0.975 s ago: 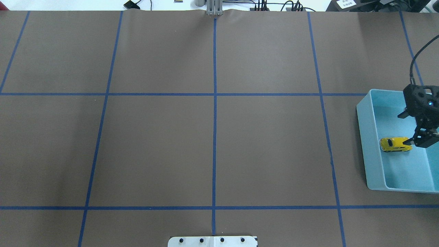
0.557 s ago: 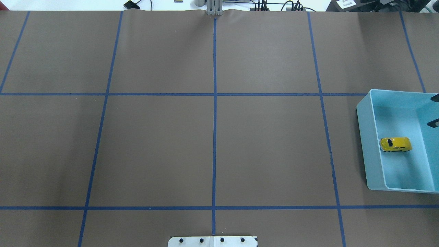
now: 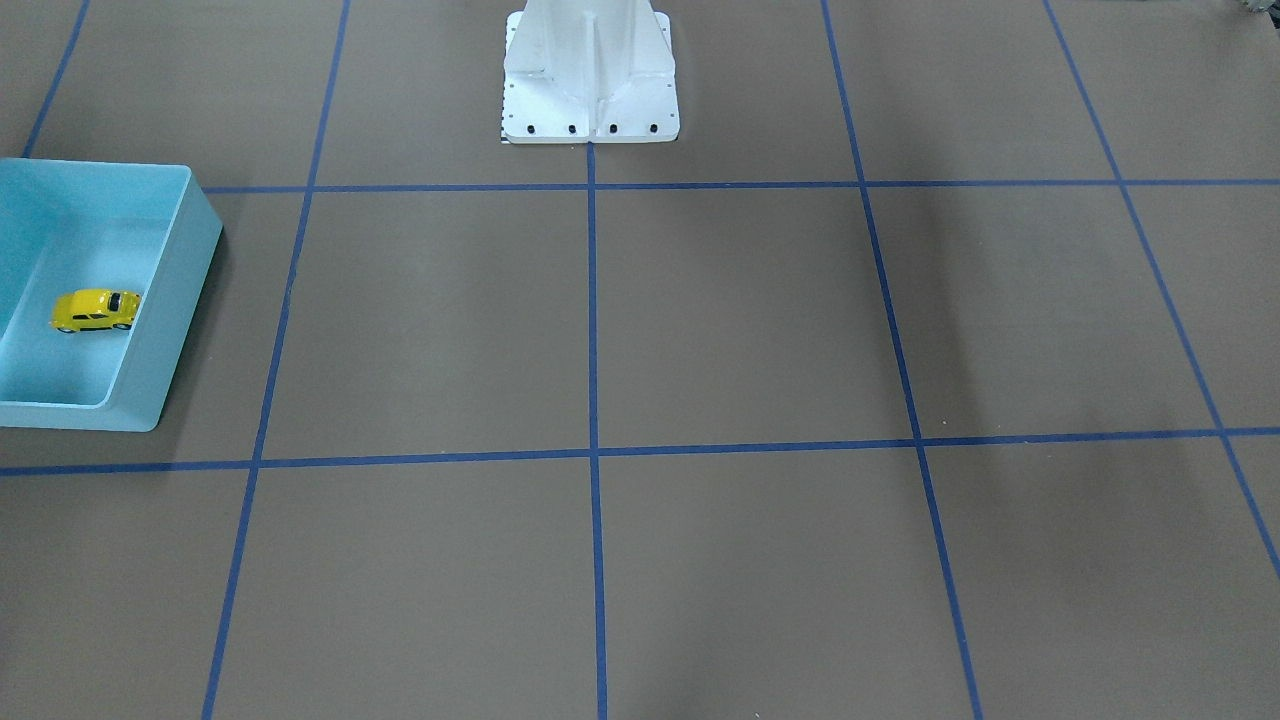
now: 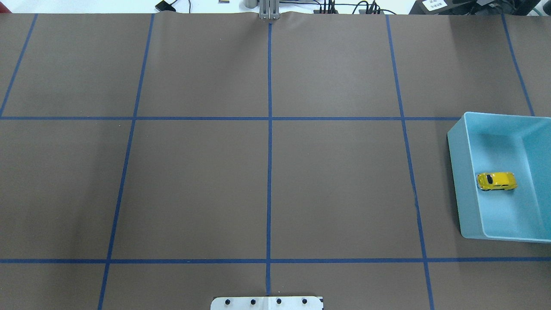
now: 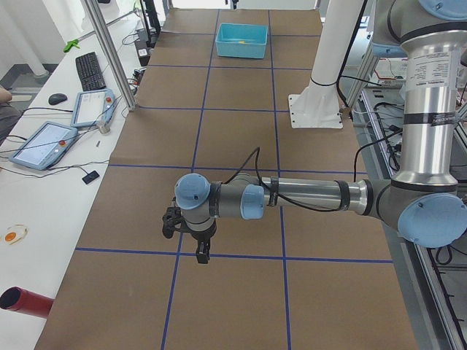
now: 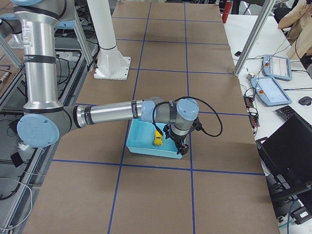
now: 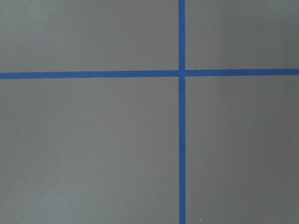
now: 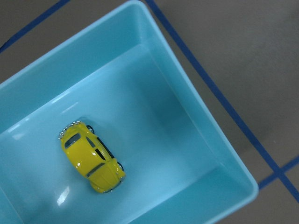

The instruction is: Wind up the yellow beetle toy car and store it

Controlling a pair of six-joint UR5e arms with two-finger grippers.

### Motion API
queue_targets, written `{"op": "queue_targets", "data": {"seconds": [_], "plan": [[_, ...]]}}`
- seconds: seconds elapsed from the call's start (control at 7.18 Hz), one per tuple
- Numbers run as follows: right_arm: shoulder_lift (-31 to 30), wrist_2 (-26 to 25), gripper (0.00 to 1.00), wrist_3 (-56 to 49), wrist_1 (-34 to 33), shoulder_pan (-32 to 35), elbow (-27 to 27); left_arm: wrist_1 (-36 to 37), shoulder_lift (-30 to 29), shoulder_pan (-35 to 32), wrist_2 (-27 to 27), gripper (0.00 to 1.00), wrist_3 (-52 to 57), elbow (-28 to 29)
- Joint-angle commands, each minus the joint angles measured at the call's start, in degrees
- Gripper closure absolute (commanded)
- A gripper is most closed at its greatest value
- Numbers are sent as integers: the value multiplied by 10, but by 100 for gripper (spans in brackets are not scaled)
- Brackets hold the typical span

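**While both arms hang clear, one toy car sits in one bin**

Where the table ends on the robot's right, the single yellow beetle toy car [image 4: 496, 181] stands on its wheels on the floor of the one light-blue bin [image 4: 457, 172]. It lies close to the bin wall that faces the table's middle, and nothing else is in the bin. The right wrist view looks straight down on the car's roof and dark windows, with nothing touching it.

Two arms are in view. The right gripper [image 6: 181, 150] shows only in the exterior right view, where it hangs above the bin, apart from the car. Its fingers are spread. The left gripper [image 5: 201, 255] shows only in the exterior left view, pointing down over the brown table cover [image 4: 198, 185] near a crossing of blue tape lines [image 7: 181, 73], well apart from the bin. Its finger state cannot be told. Neither wrist view catches any fingers.

One white robot pedestal [image 3: 590, 70] stands at the table's middle edge. On the side desk in the exterior left view lie two handheld control tablets [image 5: 44, 143], one keyboard [image 5: 90, 70] and one mouse [image 5: 58, 98].
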Motion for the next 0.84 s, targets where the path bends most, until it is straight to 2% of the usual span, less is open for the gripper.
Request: {"op": "queue_targets", "data": {"seconds": [0.0, 0.14, 0.28, 0.7], "plan": [[28, -71, 0, 284, -6, 11, -6, 2, 0, 0, 0, 0, 0, 1], [25, -81, 0, 424, 11, 7, -5, 2, 0, 0, 1, 0, 0, 1], [20, -81, 0, 494, 33, 7, -6, 2, 0, 0, 1, 0, 0, 2], [20, -88, 0, 492, 34, 4, -7, 1, 0, 2, 0, 0, 0, 3]]}}
